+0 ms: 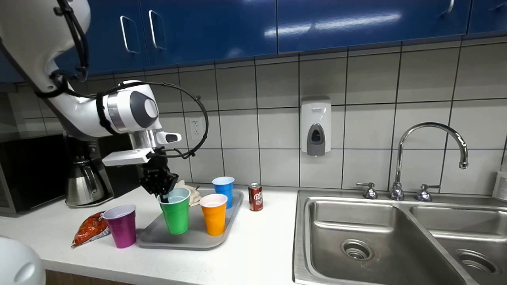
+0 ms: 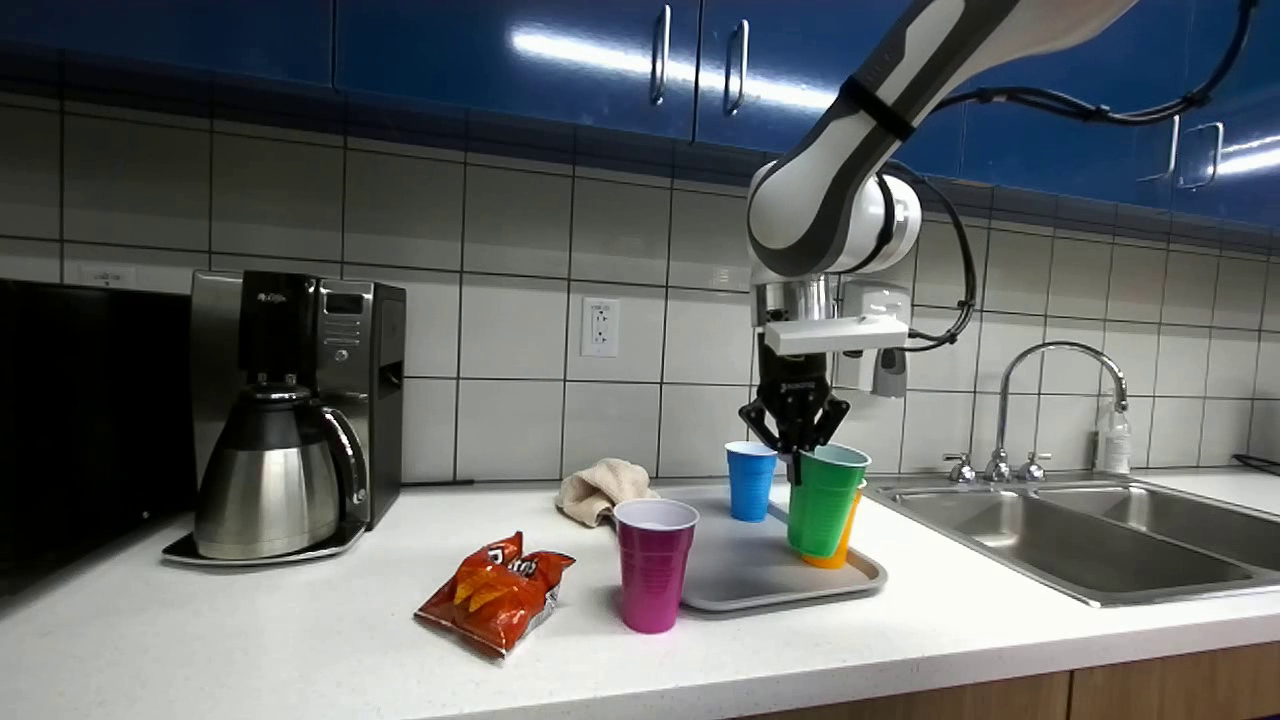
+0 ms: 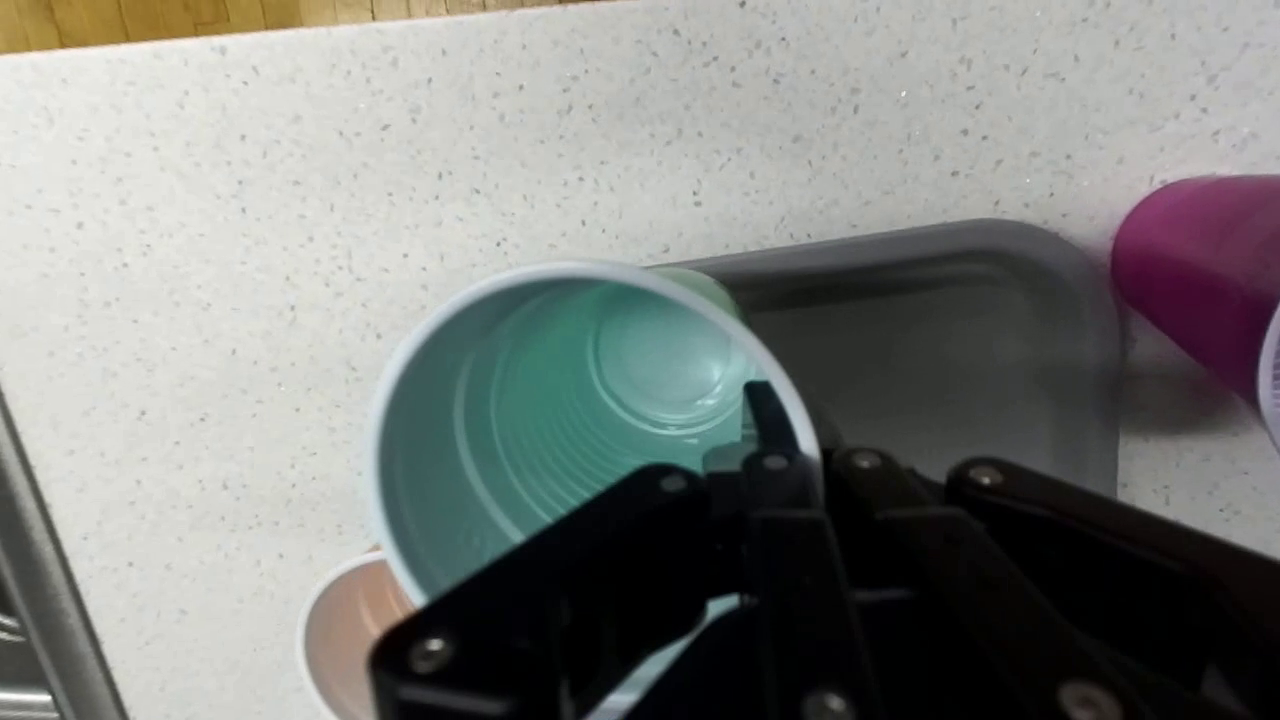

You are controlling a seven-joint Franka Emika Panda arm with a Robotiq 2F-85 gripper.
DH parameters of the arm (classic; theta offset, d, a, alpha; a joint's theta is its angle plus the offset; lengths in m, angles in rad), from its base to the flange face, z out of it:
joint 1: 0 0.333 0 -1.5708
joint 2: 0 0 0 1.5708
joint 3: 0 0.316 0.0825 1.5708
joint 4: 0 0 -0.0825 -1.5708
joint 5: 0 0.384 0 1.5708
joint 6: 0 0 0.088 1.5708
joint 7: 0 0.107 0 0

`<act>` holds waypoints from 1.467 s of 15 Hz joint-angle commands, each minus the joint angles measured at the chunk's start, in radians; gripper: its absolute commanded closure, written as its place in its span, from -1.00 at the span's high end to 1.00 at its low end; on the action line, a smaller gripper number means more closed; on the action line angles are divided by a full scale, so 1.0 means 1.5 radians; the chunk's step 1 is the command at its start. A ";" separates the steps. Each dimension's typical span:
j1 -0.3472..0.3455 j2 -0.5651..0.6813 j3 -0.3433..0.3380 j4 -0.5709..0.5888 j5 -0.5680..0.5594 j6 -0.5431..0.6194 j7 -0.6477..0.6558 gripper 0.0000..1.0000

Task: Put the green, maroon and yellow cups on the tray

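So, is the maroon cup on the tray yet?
No, the maroon cup stands on the white countertop, beside the grey tray and outside its rim.

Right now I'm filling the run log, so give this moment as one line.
gripper: shut on green cup rim | green cup: over tray, contact unclear | yellow cup: on tray | maroon cup: on counter beside tray

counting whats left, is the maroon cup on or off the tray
Off: both exterior views show the maroon cup standing on the counter, beside the tray.
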 commanded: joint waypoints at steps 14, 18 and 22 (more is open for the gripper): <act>0.020 0.129 -0.019 0.126 -0.054 -0.048 0.040 -0.99; 0.027 0.143 -0.024 0.132 -0.054 -0.054 0.042 -0.99; 0.035 0.155 -0.031 0.136 -0.064 -0.053 0.049 -0.99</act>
